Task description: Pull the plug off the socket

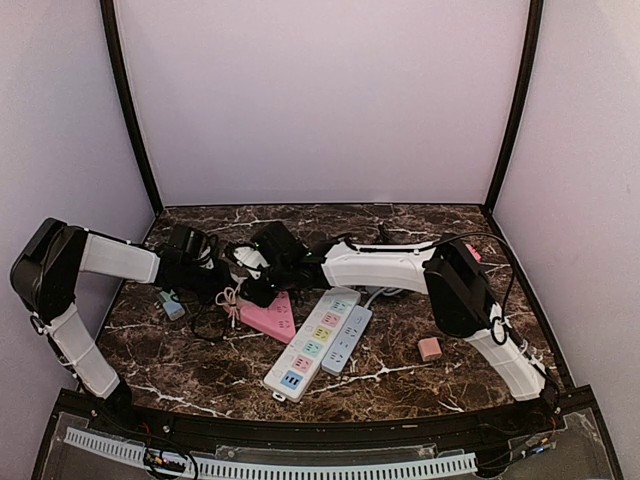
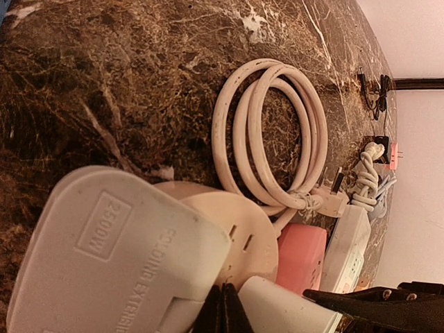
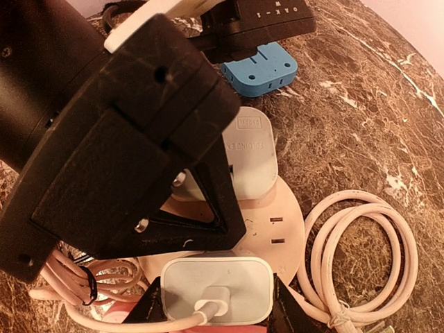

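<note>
- Held plug (image 3: 229, 277) in right tool (image 3: 217, 309), a finger against each side.
- Rested left tool (image 2: 223, 312), shut and empty, on round socket (image 3: 277, 215) just beside it, likely pinning it to tabletop (image 3: 361, 104).
- Sat seated at socket's rim, opposite big plug (image 3: 251, 149).
- Called for a straight right-arm pull away from socket's face, along the pins.

Bench (image 1: 300, 215): dark brown marbled top, white veining running across. Walls (image 1: 320, 100): plain pale lilac panels enclosing three sides. Black corner posts (image 1: 130, 110) standing upright.
</note>
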Motion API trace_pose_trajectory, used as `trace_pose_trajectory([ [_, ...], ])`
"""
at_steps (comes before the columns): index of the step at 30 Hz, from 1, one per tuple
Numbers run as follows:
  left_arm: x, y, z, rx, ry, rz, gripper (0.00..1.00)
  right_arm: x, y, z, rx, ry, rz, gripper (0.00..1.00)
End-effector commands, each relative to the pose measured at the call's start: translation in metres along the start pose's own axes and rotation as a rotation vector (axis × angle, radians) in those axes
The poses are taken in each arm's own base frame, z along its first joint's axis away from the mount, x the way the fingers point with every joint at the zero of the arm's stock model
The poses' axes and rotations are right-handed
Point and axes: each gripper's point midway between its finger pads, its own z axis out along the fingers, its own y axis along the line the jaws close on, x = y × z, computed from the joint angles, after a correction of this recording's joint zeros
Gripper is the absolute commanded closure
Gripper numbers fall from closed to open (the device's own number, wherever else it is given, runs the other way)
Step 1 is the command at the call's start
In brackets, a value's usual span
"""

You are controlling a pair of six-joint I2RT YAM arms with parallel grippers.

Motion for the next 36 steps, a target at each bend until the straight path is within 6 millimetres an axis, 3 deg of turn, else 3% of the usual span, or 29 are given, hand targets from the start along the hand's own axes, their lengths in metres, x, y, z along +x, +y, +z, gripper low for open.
trace_pose_trajectory([
  [1, 0.076, 0.101, 0.005, -0.363, 0.218, -0.132, 1.0, -0.093, -0.002, -0.058, 0.024, -0.217, -0.026, 0.87],
  [7, 0.076, 0.1, 0.006, -0.359, 0.219, -0.129, 1.0, -0.104, -0.02, -0.067, -0.031, -0.227, 0.061, 0.88],
  [17, 0.076, 0.098, 0.006, -0.358, 0.22, -0.126, 1.0, -0.105, 0.013, -0.066, -0.013, -0.219, -0.041, 0.88],
  [22, 0.075, 0.098, 0.007, -0.358, 0.218, -0.125, 1.0, -0.105, 0.007, -0.068, 0.026, -0.217, -0.056, 0.88],
  [29, 0.075, 0.097, 0.008, -0.358, 0.222, -0.121, 1.0, -0.117, -0.016, -0.083, -0.015, -0.253, 0.029, 0.88],
  [36, 0.073, 0.095, 0.008, -0.358, 0.221, -0.115, 1.0, -0.12, 0.0, -0.091, -0.024, -0.267, -0.002, 0.89],
])
